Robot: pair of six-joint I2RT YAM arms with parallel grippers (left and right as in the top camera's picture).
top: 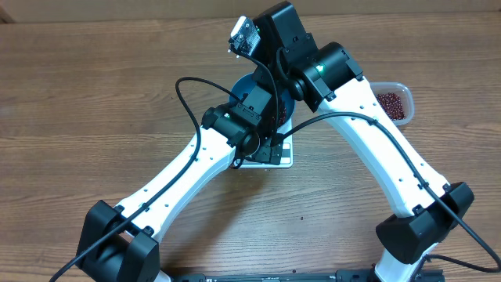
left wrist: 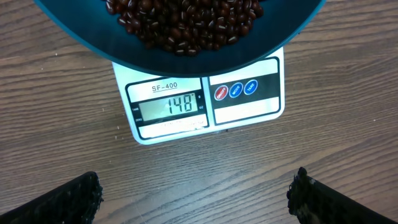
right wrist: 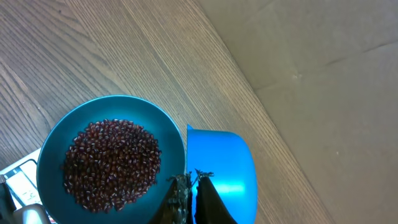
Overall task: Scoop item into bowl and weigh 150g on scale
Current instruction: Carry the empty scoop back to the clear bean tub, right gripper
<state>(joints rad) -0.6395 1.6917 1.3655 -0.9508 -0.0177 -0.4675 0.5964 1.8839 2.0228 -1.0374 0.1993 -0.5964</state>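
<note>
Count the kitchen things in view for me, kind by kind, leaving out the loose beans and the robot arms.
bowl: 1
scale: 1
scoop: 1
tub: 1
Total: 4

Open table (top: 70, 110) far left and front-centre; bowl (left wrist: 205, 65) on scale (left wrist: 245, 109), tub (top: 391, 84), left arm (top: 188, 168), right arm (top: 391, 157) mid-table.

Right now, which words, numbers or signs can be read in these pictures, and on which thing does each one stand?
"SF-400": printed on the white kitchen scale, just above its display.
"148": the number shown on the display.
Too small to read: the marks on the three round buttons, and the fine print beside and below the display.
No other text can be read in the overhead or right wrist view.
</note>
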